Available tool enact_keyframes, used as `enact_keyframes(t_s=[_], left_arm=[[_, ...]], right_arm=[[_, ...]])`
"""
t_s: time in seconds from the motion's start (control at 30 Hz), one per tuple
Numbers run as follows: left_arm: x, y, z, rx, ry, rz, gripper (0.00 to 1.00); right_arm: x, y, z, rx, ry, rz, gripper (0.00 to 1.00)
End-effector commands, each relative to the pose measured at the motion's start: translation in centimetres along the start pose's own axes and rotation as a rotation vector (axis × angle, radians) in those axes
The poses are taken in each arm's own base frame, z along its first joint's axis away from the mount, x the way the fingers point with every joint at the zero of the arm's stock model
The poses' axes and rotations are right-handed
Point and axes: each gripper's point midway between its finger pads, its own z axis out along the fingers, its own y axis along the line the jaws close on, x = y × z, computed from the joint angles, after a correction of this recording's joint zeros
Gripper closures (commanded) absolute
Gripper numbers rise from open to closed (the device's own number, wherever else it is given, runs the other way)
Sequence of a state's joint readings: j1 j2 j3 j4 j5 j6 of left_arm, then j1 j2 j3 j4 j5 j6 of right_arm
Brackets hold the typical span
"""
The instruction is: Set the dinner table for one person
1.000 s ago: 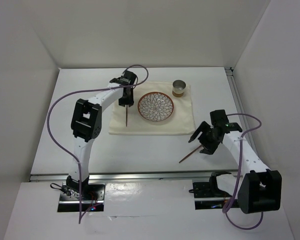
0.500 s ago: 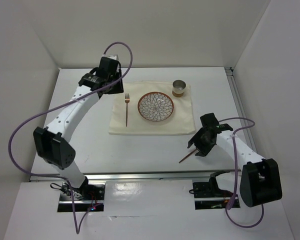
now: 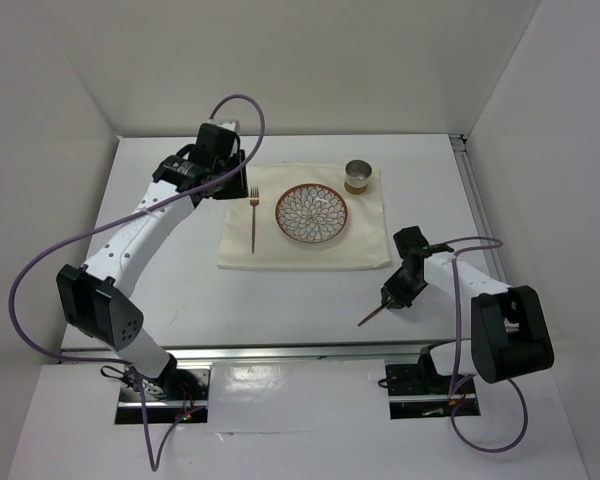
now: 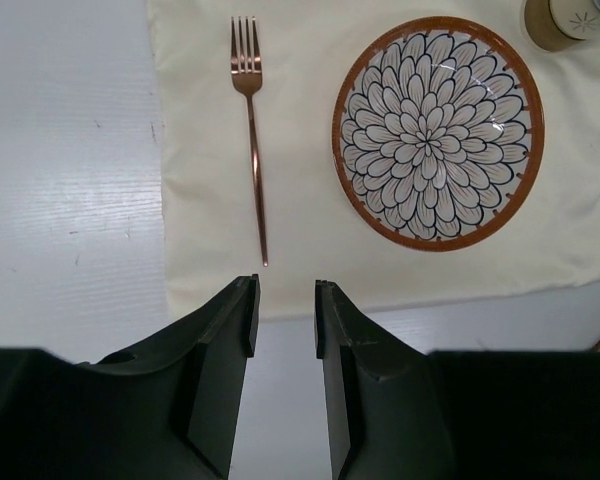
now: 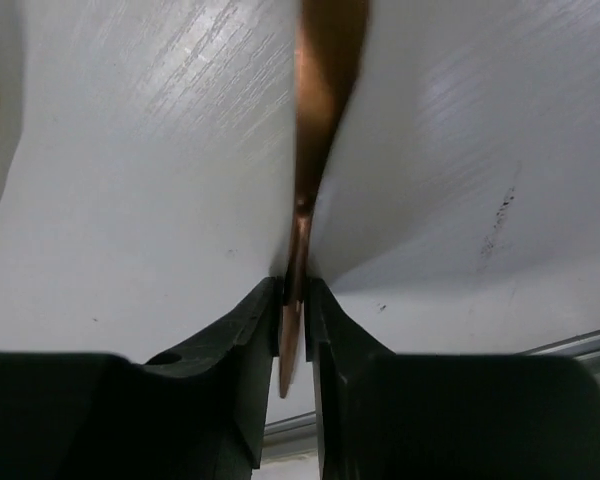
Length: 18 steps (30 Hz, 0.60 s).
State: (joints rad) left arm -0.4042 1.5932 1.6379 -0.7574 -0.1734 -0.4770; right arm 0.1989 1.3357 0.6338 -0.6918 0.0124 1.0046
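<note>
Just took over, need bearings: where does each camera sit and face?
Top: high behind the robot, facing down at table; left arm, right arm show.
Left wrist: above mat, facing down at fork, plate; own fingers below.
Right wrist: low over table, facing along utensil between own fingers.
Shared: top and left wrist see fork, plate, mat.

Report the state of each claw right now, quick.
Left claw: open, holding nothing.
Right claw: closed on the slim copper-coloured metal utensil.
</note>
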Motion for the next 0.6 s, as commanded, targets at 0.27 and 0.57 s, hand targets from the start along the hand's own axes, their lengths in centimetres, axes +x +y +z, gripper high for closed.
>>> enact_keyframes(t_s=[0.27, 0.57], left_arm=[[-2.1, -1.2, -3.3, 0.063, -0.066, -0.015, 0.54], [-3.3, -1.2, -4.9, 0.072, -0.115, -0.013, 0.54]], right_arm=[[-3.8, 0.3, -3.2, -0.010, -0.216, 0.026, 1.00], [-7.5, 10.3, -10.1, -0.317, -0.306, -0.459, 1.00]])
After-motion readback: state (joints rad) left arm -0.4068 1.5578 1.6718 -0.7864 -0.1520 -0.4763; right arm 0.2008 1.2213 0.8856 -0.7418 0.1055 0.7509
